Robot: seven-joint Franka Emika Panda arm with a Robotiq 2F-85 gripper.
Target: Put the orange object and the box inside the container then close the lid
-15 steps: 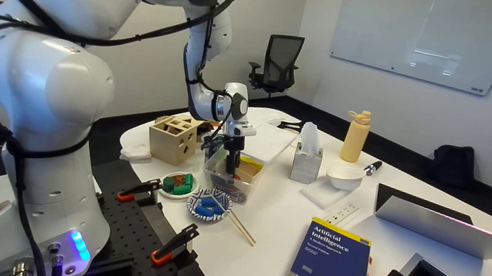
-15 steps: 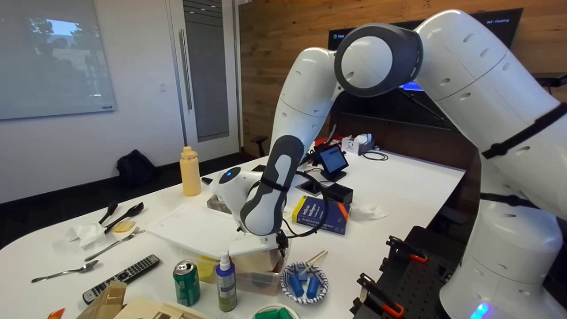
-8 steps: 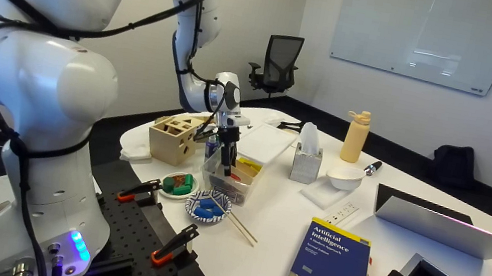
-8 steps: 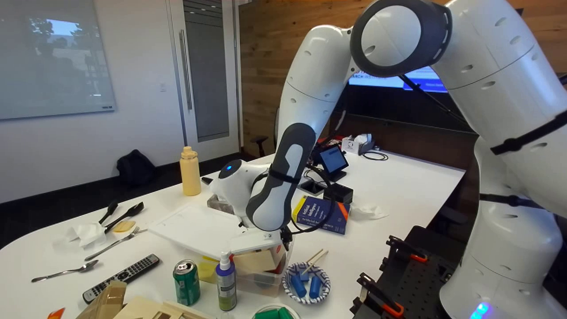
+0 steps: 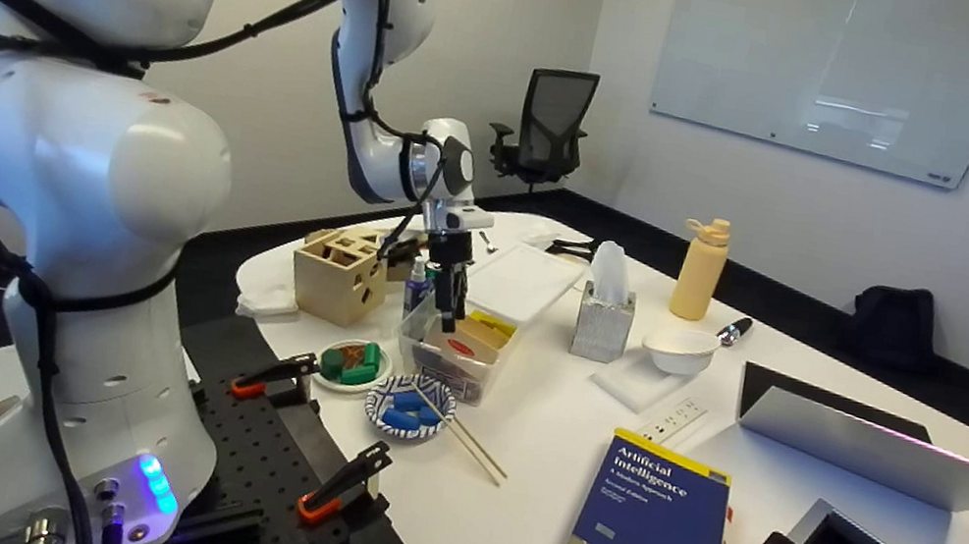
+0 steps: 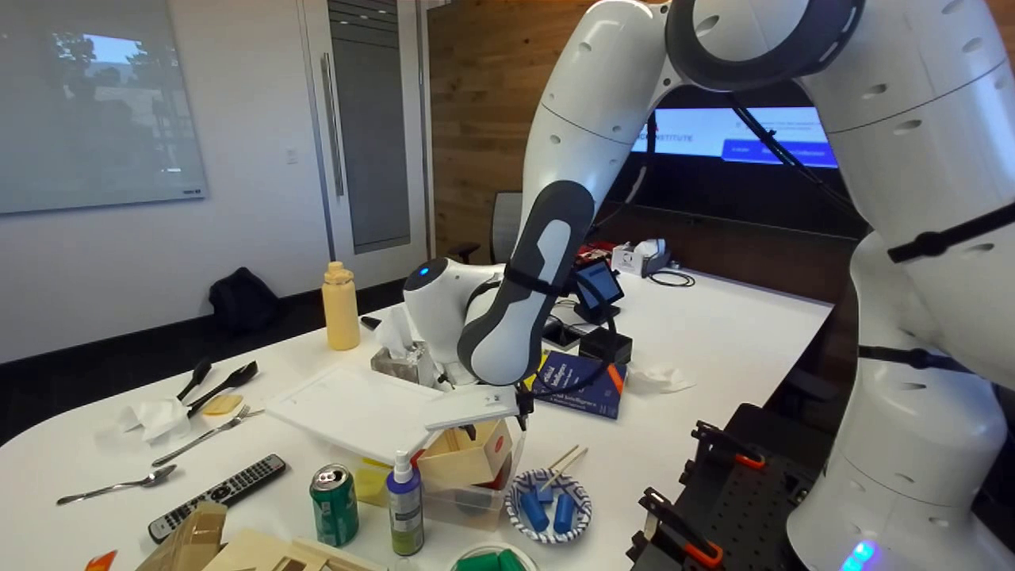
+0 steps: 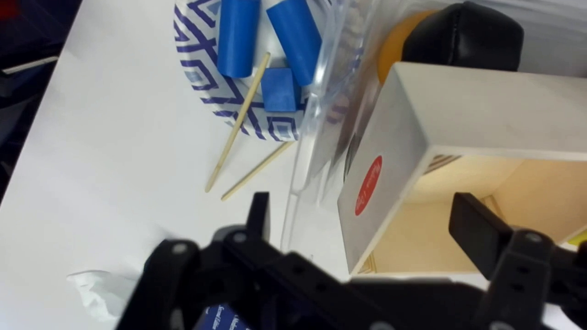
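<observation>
The container, a clear plastic tub, stands on the table; it also shows in an exterior view and its wall in the wrist view. The pale box with a red oval label sits tilted inside it, open side up, also seen in both exterior views. In the wrist view an orange rounded thing lies in the tub beside a black piece. My gripper is open above the box. A flat whitish lid lies against the tub's edge.
A patterned bowl with blue pieces and chopsticks stands close to the tub. A spray bottle, a green can and a holed wooden box flank it. The lid and tissue box are nearby.
My gripper has risen up out of the tub and away from the box. The box stays leaning in the tub, and more of it shows. The arm has pulled up and back.
</observation>
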